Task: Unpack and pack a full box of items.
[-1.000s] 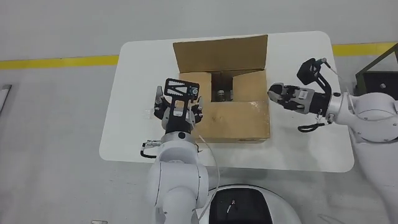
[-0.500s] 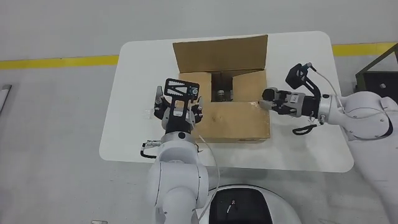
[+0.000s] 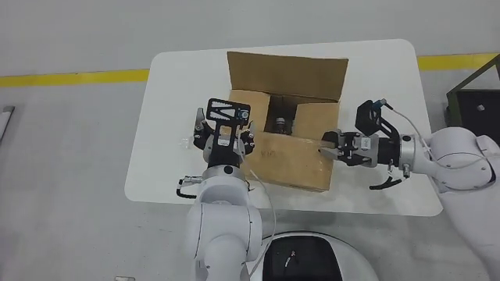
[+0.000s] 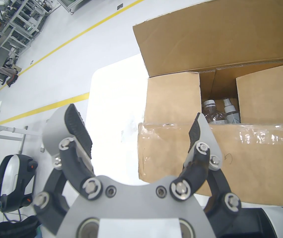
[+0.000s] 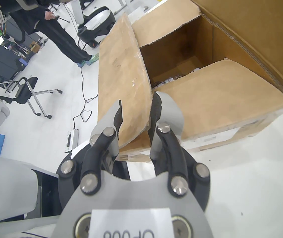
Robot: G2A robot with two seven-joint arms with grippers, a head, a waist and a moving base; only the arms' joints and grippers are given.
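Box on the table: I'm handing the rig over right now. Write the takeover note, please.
Left gripper: open, empty, beside the near left corner of the box.
Right gripper: part open at a corner of the taped near flap.
The box stands on the table, with the far flap up and both side flaps folded in. Bottles show in the gap between them.
Done: far flap open.
Left: open the remaining flaps, unpack the items, repack them.

We log a robotics lab: crowded equipment racks (image 4: 17, 8), yellow floor line (image 3: 74, 78), office chair (image 5: 28, 89), loose cable (image 5: 82, 85) on the floor.
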